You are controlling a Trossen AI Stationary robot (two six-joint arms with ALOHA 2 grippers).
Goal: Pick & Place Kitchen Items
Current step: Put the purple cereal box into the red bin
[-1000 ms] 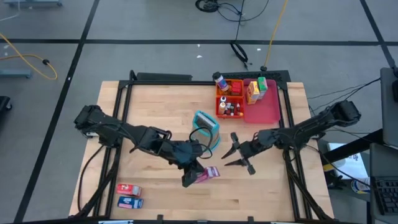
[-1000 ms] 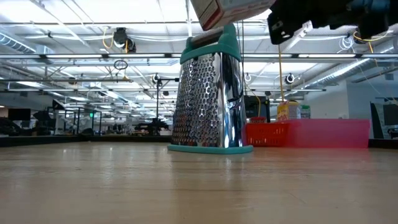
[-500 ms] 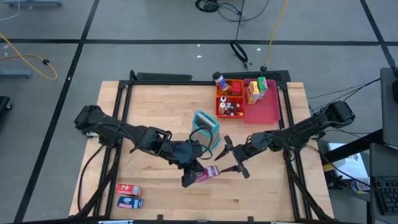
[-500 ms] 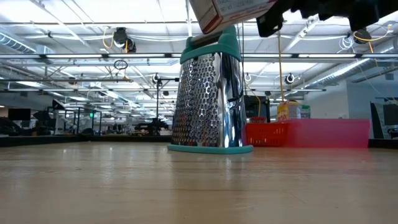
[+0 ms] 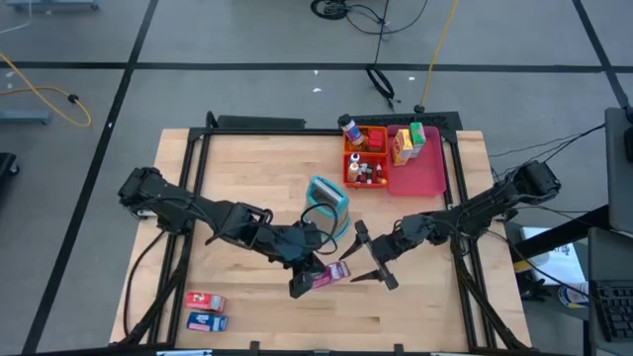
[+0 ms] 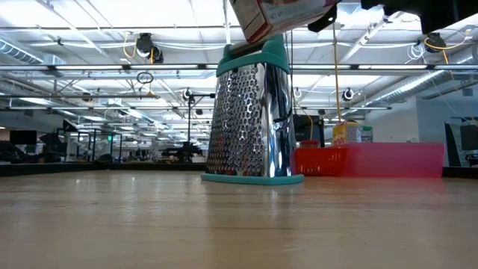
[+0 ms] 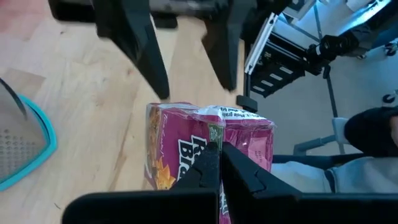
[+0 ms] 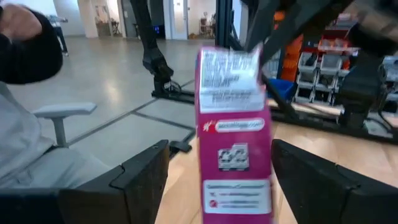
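A small pink box (image 5: 331, 275) hangs in the air above the middle of the table, tipped a little. It has white words on it and a white label on one end. A red box (image 5: 205, 301) and a blue box (image 5: 206, 320) lie side by side, near the front left corner. Tiny spice bottles (image 5: 370, 172) stand in the orange tray at the back. A yellow box (image 5: 401, 148) and a green box (image 5: 416, 135) stand in the pink tray
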